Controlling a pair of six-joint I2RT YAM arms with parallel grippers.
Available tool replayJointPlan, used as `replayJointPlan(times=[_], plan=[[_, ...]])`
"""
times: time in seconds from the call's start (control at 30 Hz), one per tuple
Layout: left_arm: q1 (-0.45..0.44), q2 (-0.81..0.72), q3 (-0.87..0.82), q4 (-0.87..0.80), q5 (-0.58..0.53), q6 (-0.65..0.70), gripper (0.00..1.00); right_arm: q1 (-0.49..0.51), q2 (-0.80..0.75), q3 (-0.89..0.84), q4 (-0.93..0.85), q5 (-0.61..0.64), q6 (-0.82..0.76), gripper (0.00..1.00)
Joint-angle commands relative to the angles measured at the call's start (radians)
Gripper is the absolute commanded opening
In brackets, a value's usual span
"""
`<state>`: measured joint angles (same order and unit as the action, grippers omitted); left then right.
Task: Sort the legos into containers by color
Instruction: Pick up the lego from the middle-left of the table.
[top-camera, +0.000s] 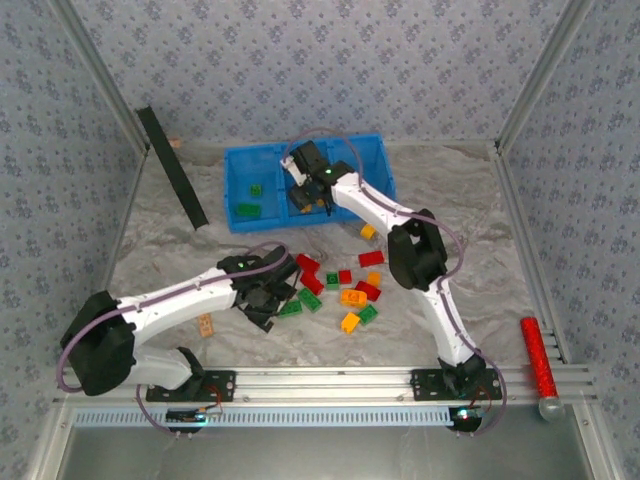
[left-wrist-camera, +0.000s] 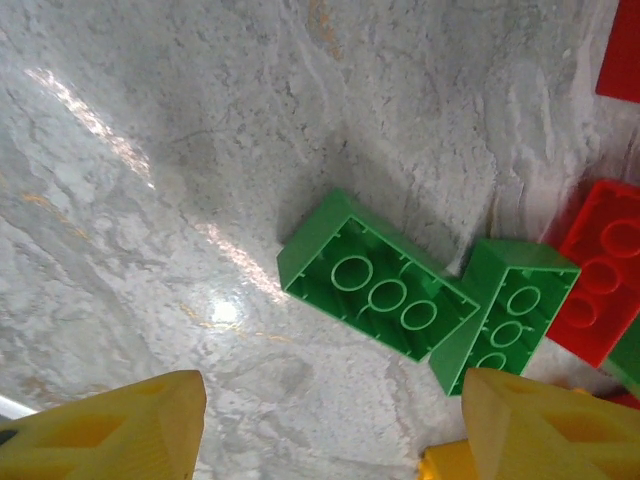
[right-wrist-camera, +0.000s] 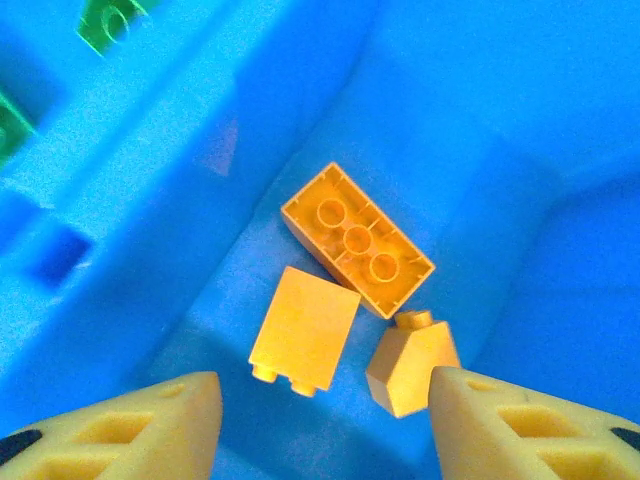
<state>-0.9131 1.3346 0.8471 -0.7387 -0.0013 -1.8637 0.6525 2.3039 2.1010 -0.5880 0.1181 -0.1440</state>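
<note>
The blue bin (top-camera: 380, 160) stands at the back with its containers side by side. My right gripper (right-wrist-camera: 320, 400) hangs open over the middle container (right-wrist-camera: 480, 130); three orange legos lie on its floor, a long one upside down (right-wrist-camera: 357, 238), a block on its side (right-wrist-camera: 305, 328) and a sloped piece (right-wrist-camera: 412, 362). Green legos (top-camera: 248, 210) lie in the left container. My left gripper (left-wrist-camera: 333, 400) is open and low over the table, just short of two overturned green legos (left-wrist-camera: 378, 287) (left-wrist-camera: 505, 315), with a red lego (left-wrist-camera: 600, 270) beside them. Nothing sits between either pair of fingers.
Loose red (top-camera: 371, 258), orange (top-camera: 353, 297) and green (top-camera: 367, 314) bricks are scattered mid-table. A tan tile (top-camera: 207, 323) lies by the left arm. A black bar (top-camera: 172, 165) leans at the back left, and a red cylinder (top-camera: 537, 355) lies at the right edge.
</note>
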Motion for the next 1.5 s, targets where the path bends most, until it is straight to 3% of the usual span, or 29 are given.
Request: replayJointPlan(times=[0.0, 0.23, 0.6, 1.1, 1.23, 1.47], plan=[[-0.014, 0.037, 0.022, 0.017, -0.040, -0.139, 0.69, 0.000, -0.139, -0.064, 0.063, -0.033, -0.033, 0.62], [-0.017, 0.101, 0.006, 0.087, -0.036, -0.204, 0.70, -0.021, -0.284, -0.199, 0.084, -0.013, -0.012, 0.67], [-0.018, 0.143, -0.008, 0.097, -0.027, -0.251, 0.69, -0.133, -0.619, -0.603, 0.169, -0.019, 0.112, 0.69], [-0.017, 0.192, -0.045, 0.151, -0.042, -0.308, 0.69, -0.166, -0.751, -0.783, 0.128, -0.036, 0.155, 0.69], [-0.017, 0.224, -0.043, 0.184, -0.033, -0.309, 0.66, -0.165, -0.807, -0.843, 0.097, -0.038, 0.170, 0.69], [-0.007, 0.259, -0.039, 0.206, -0.015, -0.290, 0.50, -0.165, -0.901, -0.967, 0.053, -0.026, 0.211, 0.68]])
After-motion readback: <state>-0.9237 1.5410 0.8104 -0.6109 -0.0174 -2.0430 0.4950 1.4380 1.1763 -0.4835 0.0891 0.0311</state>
